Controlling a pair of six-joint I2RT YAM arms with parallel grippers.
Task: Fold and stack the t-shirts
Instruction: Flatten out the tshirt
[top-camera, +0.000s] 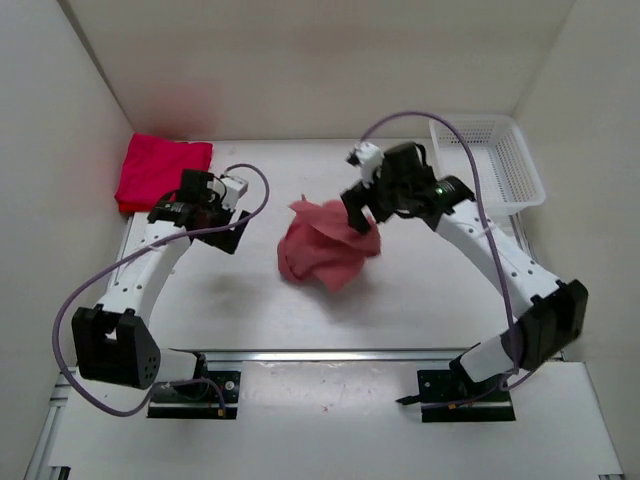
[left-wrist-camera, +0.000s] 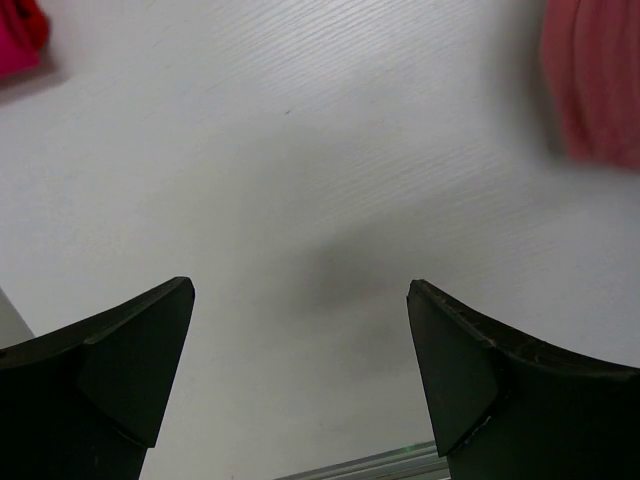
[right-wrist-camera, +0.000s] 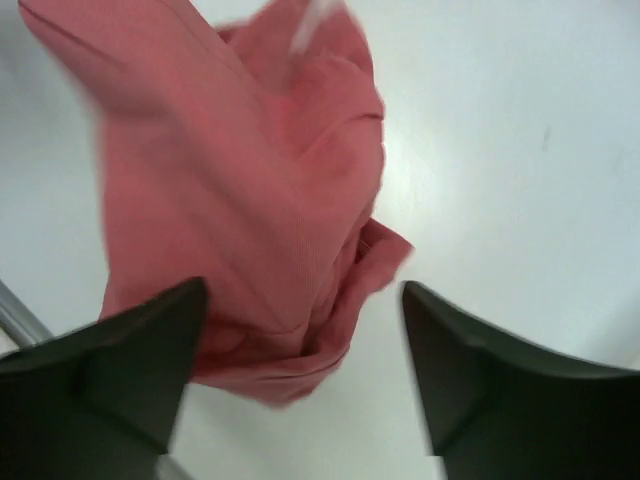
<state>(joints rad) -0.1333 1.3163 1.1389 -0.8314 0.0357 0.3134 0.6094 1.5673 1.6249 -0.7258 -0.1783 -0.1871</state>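
The salmon shirt (top-camera: 325, 255) lies crumpled mid-frame, and a folded red pile (top-camera: 160, 170) sits upper left. The right gripper (right-wrist-camera: 303, 288) and left gripper (left-wrist-camera: 300, 290) gape, seemingly empty. Better to pinch a hem corner, then spread it flat.

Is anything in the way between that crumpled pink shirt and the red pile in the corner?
Yes: the left gripper hangs over the table, roughly between the pink shirt and the red pile. Nothing else visible lies on that path.
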